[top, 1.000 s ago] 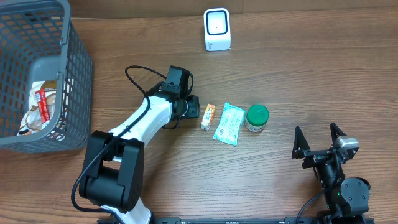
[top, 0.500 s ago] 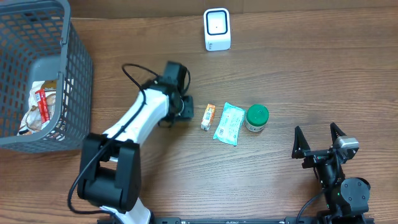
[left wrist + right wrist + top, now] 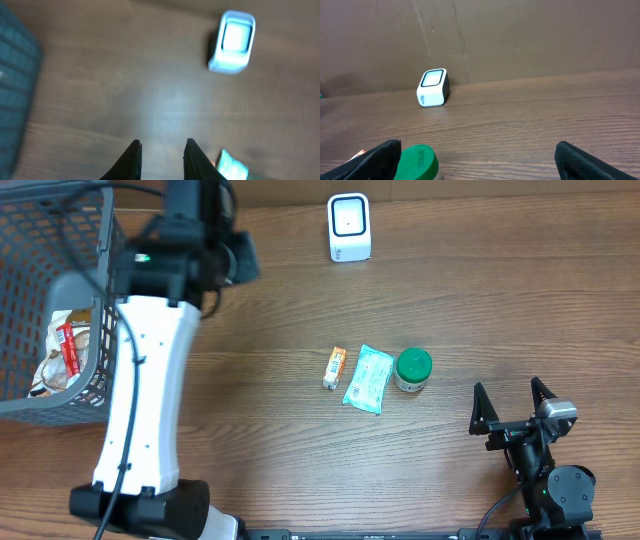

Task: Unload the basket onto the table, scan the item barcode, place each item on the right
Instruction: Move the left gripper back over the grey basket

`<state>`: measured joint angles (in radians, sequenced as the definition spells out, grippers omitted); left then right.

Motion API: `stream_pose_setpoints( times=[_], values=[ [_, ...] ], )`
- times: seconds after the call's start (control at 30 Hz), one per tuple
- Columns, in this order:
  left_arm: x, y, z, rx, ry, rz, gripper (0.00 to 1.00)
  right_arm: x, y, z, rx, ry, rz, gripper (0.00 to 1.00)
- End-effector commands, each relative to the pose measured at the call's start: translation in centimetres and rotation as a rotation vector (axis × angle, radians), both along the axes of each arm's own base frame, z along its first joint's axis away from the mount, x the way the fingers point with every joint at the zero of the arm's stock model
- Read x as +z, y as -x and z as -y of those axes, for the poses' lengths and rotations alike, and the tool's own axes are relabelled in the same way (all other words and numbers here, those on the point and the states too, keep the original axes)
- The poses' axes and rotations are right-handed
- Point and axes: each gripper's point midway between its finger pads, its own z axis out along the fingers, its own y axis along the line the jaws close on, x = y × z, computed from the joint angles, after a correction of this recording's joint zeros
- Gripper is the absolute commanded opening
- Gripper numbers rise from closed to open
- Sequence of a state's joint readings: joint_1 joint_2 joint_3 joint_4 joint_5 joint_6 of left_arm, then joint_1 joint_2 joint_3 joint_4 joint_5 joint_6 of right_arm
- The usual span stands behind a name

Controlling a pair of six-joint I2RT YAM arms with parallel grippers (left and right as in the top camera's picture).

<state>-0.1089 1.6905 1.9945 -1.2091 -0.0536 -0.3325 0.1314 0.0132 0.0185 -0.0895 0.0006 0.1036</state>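
Wooden surface (image 3: 500, 300) carries box (image 3: 334, 367), pouch (image 3: 368, 378) and jar (image 3: 413, 369), apart from the scanner (image 3: 349, 227); my left jaws hang slightly apart, empty, right jaws wide; I should grip one leaving its barcode clear

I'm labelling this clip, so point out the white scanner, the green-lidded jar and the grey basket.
white scanner (image 3: 349, 222), overhead view, its top face.
green-lidded jar (image 3: 414, 364), overhead view, middle of the lid.
grey basket (image 3: 50, 408), overhead view, its near wall.

Scanner (image 3: 349, 227) upright — pouch (image 3: 368, 379), green-lidded jar (image 3: 412, 369), maybe carton (image 3: 334, 367)
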Motion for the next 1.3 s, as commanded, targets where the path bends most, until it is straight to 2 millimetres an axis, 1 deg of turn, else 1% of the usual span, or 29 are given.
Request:
stream_pose_setpoints(
  times=[0.0, 0.07, 0.13, 0.23, 0.37, 0.57, 0.77, 0.87, 0.93, 1.27],
  values=[
    [5.6, 0.3, -3.8, 0.082, -0.032, 0.136, 0.19, -0.3, -0.1, 0.2, -0.010, 0.004, -0.002, 1.00],
    [7.5, 0.4, -5.5, 0.126, -0.031, 0.185, 0.19, -0.3, -0.1, 0.2, -0.009, 0.004, -0.001, 1.00],
    [8.9, 0.5, -7.4, 0.170, -0.035, 0.223, 0.19, -0.3, -0.1, 0.2, -0.009, 0.004, -0.002, 1.00],
    [10.1, 0.8, -10.4, 0.243, -0.043, 0.261, 0.21, -0.3, -0.1, 0.2, -0.010, 0.004, -0.002, 1.00],
    [10.4, 1.8, -15.0, 0.366, -0.045, 0.273, 0.24, -0.3, -0.1, 0.2, -0.009, 0.004, -0.002, 1.00],
    [10.3, 4.1, -21.4, 0.532, -0.065, 0.268, 0.25, -0.3, -0.1, 0.2, -0.009, 0.004, -0.002, 1.00],
    [10.3, 6.7, -26.2, 0.662, -0.082, 0.265, 0.25, -0.3, -0.1, 0.2, -0.010, 0.004, -0.002, 1.00],
    [10.2, 7.8, -27.8, 0.705, -0.082, 0.261, 0.24, -0.3, -0.1, 0.2, -0.010, 0.004, -0.002, 1.00],
    [10.1, 8.2, -28.4, 0.724, -0.083, 0.258, 0.23, -0.3, -0.1, 0.2, -0.009, 0.004, -0.002, 1.00],
    [9.2, 8.4, -28.9, 0.735, -0.080, 0.228, 0.24, -0.3, -0.1, 0.2, -0.010, 0.004, -0.001, 1.00]
  ],
)
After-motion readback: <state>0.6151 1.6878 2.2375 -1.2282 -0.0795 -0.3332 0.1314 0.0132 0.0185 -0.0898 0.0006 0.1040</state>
